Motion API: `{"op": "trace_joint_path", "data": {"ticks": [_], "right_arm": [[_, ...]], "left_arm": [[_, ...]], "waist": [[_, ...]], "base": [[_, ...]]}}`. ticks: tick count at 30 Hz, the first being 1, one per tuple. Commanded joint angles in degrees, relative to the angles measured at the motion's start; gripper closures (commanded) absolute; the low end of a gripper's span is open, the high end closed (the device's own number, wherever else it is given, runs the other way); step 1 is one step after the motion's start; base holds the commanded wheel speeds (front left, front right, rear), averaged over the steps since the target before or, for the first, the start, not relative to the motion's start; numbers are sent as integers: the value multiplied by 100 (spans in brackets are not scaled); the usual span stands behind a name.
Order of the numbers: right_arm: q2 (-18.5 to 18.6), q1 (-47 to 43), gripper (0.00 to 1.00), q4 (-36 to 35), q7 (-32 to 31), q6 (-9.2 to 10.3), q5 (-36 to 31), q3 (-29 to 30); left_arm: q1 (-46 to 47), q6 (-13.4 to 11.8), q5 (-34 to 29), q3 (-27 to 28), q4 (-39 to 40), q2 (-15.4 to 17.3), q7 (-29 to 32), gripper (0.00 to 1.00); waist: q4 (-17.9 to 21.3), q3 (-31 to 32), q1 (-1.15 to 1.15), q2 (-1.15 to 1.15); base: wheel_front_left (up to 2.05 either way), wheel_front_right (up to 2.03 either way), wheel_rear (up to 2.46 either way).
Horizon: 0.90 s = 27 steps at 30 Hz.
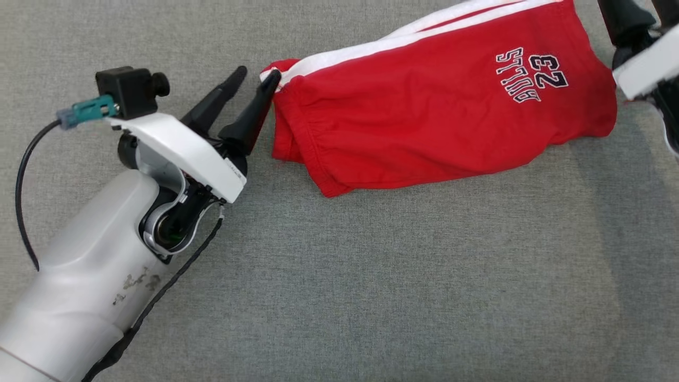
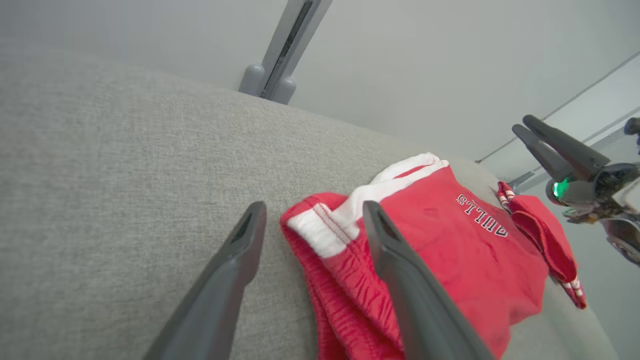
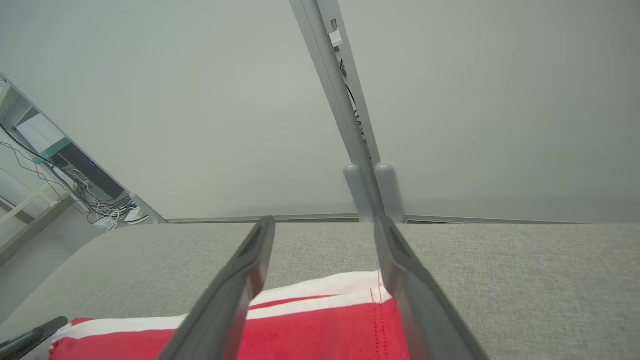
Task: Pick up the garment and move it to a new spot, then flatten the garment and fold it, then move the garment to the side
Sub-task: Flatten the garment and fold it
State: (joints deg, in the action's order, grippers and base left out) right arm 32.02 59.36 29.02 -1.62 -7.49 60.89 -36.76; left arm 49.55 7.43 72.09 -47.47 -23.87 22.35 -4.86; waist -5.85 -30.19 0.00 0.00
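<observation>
- The left gripper [image 1: 259,76] is sitting at the left, its jaws standing wide and holding nothing. Its inner finger is touching the garment's near corner, and the outer one is clear over the grey cloth surface [image 1: 424,276].
- The garment [image 1: 440,106] is lying just right of that gripper. Its long axis is running left to right across the head view and climbing slightly toward the right.
- Key relation: each gripper is sitting at one end of that axis. The left one is at the white-tipped corner and the right one is at the far hem.
- Material: thin red jersey shorts, soft and limp, bunching into folds at the left end. It looks doubled over, so it is probably already folded.
- The white stripes [image 1: 403,40] are running along the top edge, and the stitched navy-and-white lettering [image 1: 530,74] is reading sideways from the head.
- The surface is showing a coarse woven texture, so I am expecting some drag if the cloth gets slid.
- The right gripper [image 3: 324,225] is at the right end, jaws also spread wide and empty, with the striped edge showing between its fingers. I cannot tell whether they are touching the cloth.
- My read: the next move is a right-gripper pinch and a shift sideways. Both arms are looking about equally near their ends.
</observation>
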Motion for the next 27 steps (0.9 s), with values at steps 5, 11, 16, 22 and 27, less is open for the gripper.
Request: {"op": "trace_joint_path", "data": {"ticks": [5,11,16,22,27], "right_arm": [[404,-879,0,-562,625,1,123,-201],[697,-1966,0,-866,1041,1,387,-178],[640,-2010,0,-380,638,1,597,-44],[622,-1446,0,734,-401,1,482,9],[658,-1004,0,1427,-1147,1,119,-129]], "left_arm": [[-341,-603,-944,32,37,165,-910,0],[-1745,-1932,-3314,1253,1553,-42,-1023,0],[-2863,-2330,-4830,1837,2684,-548,-1027,0],[-3530,-2310,-5739,1904,2897,-1133,-1027,0],[-3634,-2124,-5925,1939,2742,-1393,-1029,0]], "waist": [[-15,302,0,0],[-39,689,0,0],[-248,830,0,0],[-655,771,0,0],[-867,698,0,0]], "base": [[0,0,0],[0,0,0],[0,0,0],[0,0,0],[0,0,0]]}}
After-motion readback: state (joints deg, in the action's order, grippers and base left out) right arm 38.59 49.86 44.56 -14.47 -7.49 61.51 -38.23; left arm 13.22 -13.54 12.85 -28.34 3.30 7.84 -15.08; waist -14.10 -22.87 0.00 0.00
